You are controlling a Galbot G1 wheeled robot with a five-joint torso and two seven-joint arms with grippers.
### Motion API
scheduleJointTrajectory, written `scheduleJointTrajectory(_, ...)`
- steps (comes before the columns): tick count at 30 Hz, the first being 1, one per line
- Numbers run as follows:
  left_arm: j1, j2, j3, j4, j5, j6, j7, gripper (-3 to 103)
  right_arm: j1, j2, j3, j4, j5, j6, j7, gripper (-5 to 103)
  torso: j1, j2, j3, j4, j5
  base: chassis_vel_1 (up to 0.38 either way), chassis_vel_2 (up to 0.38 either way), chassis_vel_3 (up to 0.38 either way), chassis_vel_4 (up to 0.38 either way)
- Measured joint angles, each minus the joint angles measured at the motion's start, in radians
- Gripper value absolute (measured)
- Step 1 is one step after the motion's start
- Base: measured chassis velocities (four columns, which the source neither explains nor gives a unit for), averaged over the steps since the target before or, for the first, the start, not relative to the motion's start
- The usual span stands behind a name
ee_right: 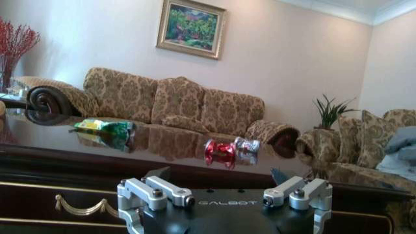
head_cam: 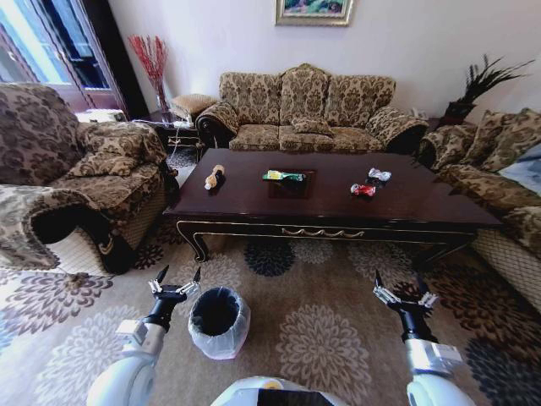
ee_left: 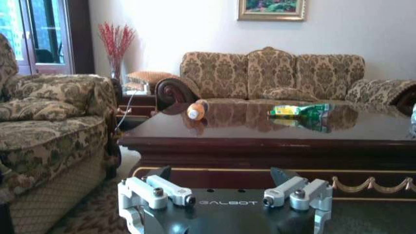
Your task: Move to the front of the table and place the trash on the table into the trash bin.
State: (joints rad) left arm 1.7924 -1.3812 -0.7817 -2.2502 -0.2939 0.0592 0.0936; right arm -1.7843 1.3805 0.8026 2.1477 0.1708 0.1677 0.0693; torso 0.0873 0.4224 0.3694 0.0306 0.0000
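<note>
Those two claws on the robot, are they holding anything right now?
No. The left claw and right claw both hang open and empty over the carpet, short of the table.

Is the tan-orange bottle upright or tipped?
Tipped: the tan-orange bottle lies on its side on the table, cap end facing the left wrist camera.

Open carpet (head_cam: 338, 279) fronts the table (head_cam: 254, 207) — trash bin (head_cam: 218, 321) stands left.

My 2 arms reach forward and low. My left tool (head_cam: 175, 280) sits at 7 o'clock, fingers spread apart. My right tool (head_cam: 406, 288) sits at 5 o'clock, likewise spread, gripping nothing.
</note>
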Motion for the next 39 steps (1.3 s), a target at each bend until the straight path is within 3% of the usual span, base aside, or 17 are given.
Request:
scheduleJointTrajectory(16,0.004,0.003,0.0,0.03,-0.008,0.021,-0.008,100,0.003,0.006,-0.006,-0.018,-0.012,-0.001,0.0,100,-0.025,-0.065,-0.04,0.0,0.0,0.0,0.0,0.0,0.0)
scheduleJointTrajectory(27,-0.017,0.014,0.026,0.212,0.016,0.047,0.012,100,0.012,0.006,-0.02,-0.044,-0.041,-0.006,0.001,100,-0.029,-0.077,-0.048,0.0,0.0,0.0,0.0,0.0,0.0)
scheduleJointTrajectory(33,-0.081,0.035,0.09,0.385,0.111,0.164,-0.013,100,0.02,0.02,-0.033,-0.082,-0.066,-0.011,0.018,100,-0.027,-0.074,-0.047,0.0,-0.0002,0.0,0.0,0.0,0.0)
scheduleJointTrajectory(35,-0.088,0.038,0.096,0.396,0.118,0.181,-0.016,100,0.02,0.02,-0.032,-0.084,-0.066,-0.011,0.019,100,-0.027,-0.074,-0.046,0.0,-0.0003,0.0,0.0,0.0,0.0)
scheduleJointTrajectory(37,-0.117,0.052,0.124,0.423,0.126,0.272,-0.045,100,0.02,0.017,-0.026,-0.098,-0.066,-0.01,0.025,100,-0.027,-0.073,-0.046,0.0001,0.0,0.0,0.0,0.0,0.0)
scheduleJointTrajectory(39,-0.127,0.055,0.13,0.428,0.124,0.293,-0.056,100,0.02,0.015,-0.023,-0.103,-0.065,-0.009,0.028,100,-0.027,-0.073,-0.045,0.0,-0.0001,0.0,0.0,0.0,0.0)
